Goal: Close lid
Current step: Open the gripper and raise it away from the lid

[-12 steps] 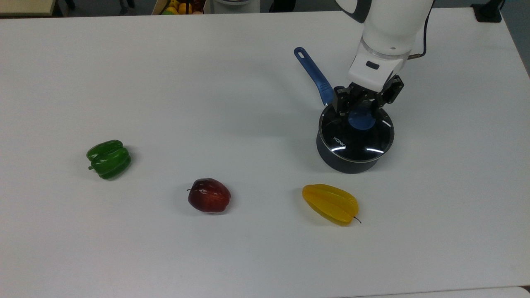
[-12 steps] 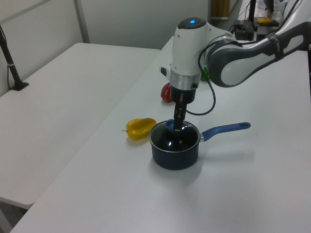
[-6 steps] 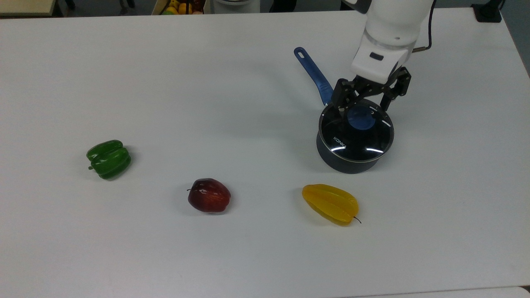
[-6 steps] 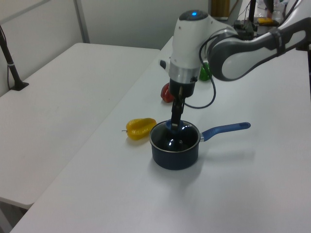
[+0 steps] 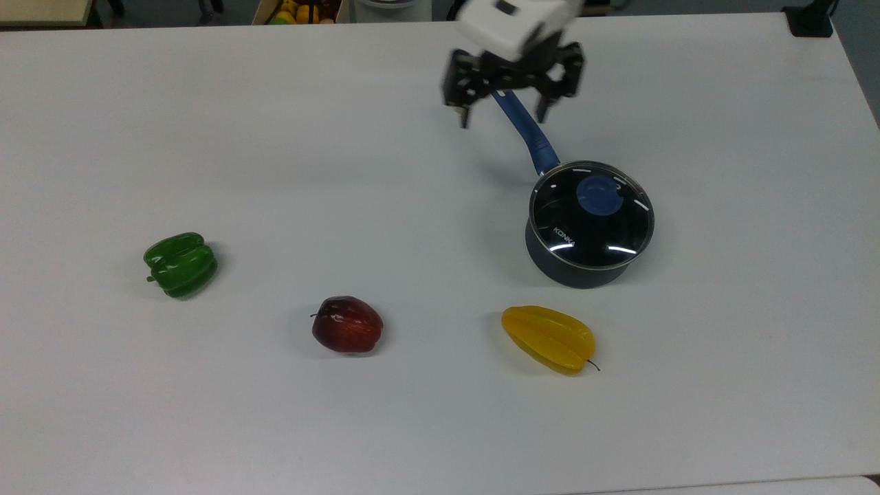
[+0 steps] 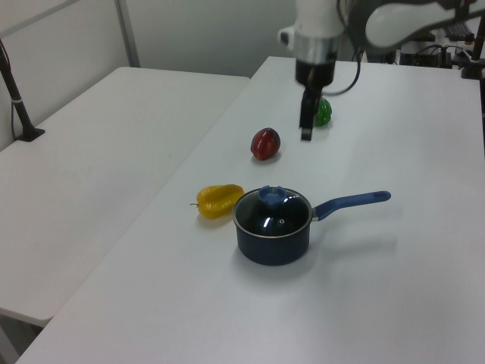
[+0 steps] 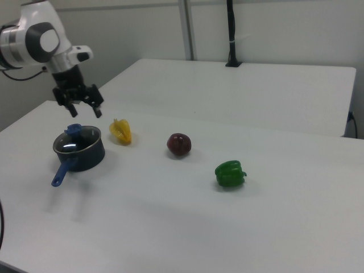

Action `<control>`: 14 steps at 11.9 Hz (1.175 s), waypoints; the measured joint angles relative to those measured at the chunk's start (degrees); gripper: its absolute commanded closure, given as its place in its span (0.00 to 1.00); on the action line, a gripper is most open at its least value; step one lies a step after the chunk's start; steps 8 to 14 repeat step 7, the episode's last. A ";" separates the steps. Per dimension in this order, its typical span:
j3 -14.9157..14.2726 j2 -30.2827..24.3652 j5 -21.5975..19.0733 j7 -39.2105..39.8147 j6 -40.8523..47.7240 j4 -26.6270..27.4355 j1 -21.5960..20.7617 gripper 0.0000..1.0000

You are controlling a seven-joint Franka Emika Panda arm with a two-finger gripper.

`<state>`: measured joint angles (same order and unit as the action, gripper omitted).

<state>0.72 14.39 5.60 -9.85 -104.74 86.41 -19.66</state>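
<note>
The lid [image 5: 591, 214] sat flat on the pot [image 5: 576, 265], right of the top view's centre, so closing looked finished. The pincer [image 5: 507, 113] hung empty with fingers spread, upper middle of the top view, above the pot's handle [image 5: 524, 128].

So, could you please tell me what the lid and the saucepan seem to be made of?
The lid looks like clear glass with a thin metal rim: glossy reflections, dark interior showing through. Its knob seems blue plastic. The saucepan looks like dark coated metal, matte.
</note>
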 measured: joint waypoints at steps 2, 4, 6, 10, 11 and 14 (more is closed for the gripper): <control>-0.14 -6.08 0.00 2.56 1.53 6.04 6.81 0.00; -0.20 -9.86 0.00 4.20 4.78 9.15 13.98 0.00; -0.22 -12.31 -0.38 8.63 8.72 9.75 19.17 0.00; -0.22 -13.07 -0.78 9.67 9.42 9.87 20.56 0.00; -0.22 -13.07 -0.78 9.67 9.42 9.87 20.56 0.00; -0.22 -13.07 -0.78 9.67 9.42 9.87 20.56 0.00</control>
